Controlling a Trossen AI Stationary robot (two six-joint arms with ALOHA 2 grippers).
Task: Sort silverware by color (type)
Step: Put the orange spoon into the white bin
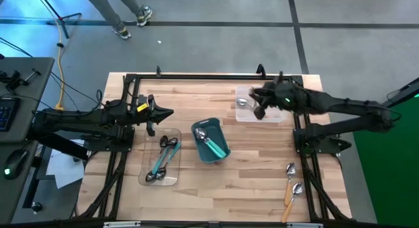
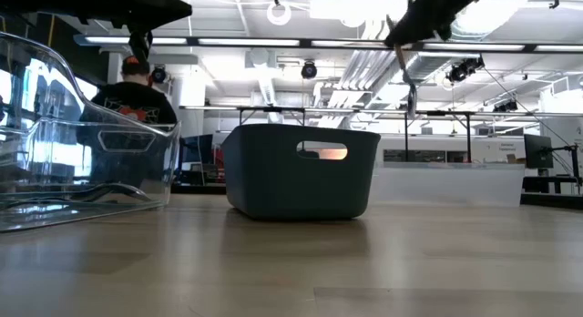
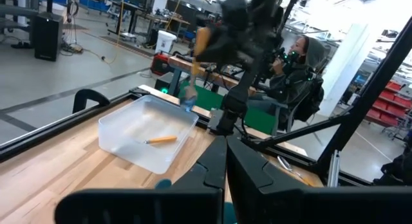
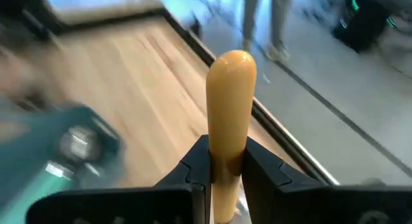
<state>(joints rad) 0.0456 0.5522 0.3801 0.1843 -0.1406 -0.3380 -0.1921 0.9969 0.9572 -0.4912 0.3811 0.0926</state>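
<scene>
My right gripper (image 1: 260, 103) is shut on an orange-handled spoon (image 3: 192, 73) above the clear tray (image 1: 278, 114) at the table's far right. Another orange spoon (image 3: 161, 140) lies flat in that tray. Two more orange-handled spoons (image 1: 291, 183) lie on the wood near the right edge. The teal bin (image 1: 211, 141) in the middle holds teal-handled spoons (image 1: 211, 145). A second clear tray (image 1: 161, 160) near the left holds teal and dark spoons. My left gripper (image 1: 167, 114) is shut and hovers above the table left of the bin, holding nothing. My right gripper pinches the orange spoon's handle (image 4: 228, 130) between its two fingers (image 4: 193, 166). The handle's rounded free end (image 4: 230, 63) sticks out past the fingertips. The spoon (image 2: 412, 85) is lifted clear and hangs below the gripper over the far-right clear tray.
The black frame rails (image 1: 209, 76) run along the table's far edge and down both sides. Bare wood (image 1: 242, 189) lies near the front edge between the trays. A person (image 3: 302, 76) sits beyond the table, and another stands on the floor behind it (image 1: 124, 18).
</scene>
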